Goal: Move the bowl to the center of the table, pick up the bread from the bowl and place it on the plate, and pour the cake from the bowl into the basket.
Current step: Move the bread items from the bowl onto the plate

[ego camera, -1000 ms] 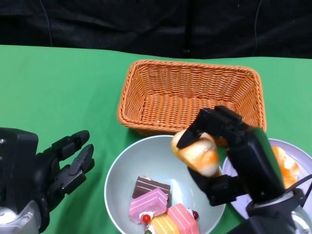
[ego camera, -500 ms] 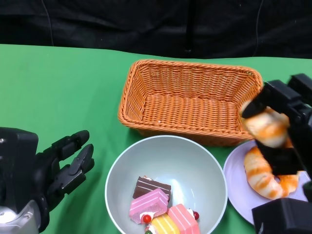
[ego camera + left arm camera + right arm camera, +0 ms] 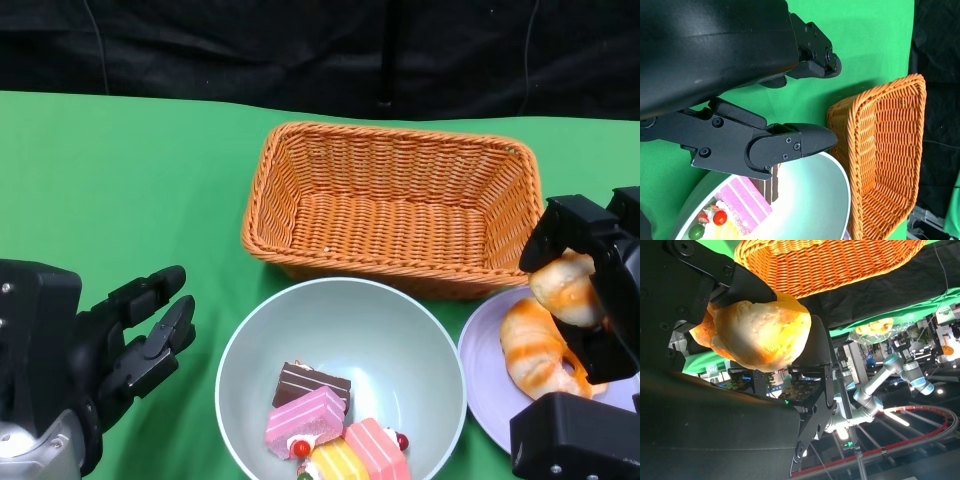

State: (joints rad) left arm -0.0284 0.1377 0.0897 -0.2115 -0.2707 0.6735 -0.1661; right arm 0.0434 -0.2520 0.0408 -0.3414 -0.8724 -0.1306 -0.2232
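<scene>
My right hand (image 3: 590, 290) grips a golden bread roll (image 3: 568, 288) just above the lilac plate (image 3: 485, 385) at the right edge; the roll (image 3: 757, 332) fills the right wrist view between the black fingers. Another bread (image 3: 535, 350) lies on that plate. The pale green bowl (image 3: 340, 320) sits at the front centre with several cake pieces (image 3: 320, 415) in it, also seen in the left wrist view as the bowl (image 3: 810, 200) with a pink cake (image 3: 742, 205). My left hand (image 3: 130, 340) hovers open to the left of the bowl, holding nothing.
An orange wicker basket (image 3: 390, 205) stands behind the bowl, its front wall close to the bowl's rim and the plate; it shows as the basket (image 3: 880, 150) in the left wrist view. Green cloth covers the table, with a black backdrop behind.
My right hand carried the bread roll from over the bowl to the right and then lowered it toward the plate. The left hand, bowl and basket stayed still.
</scene>
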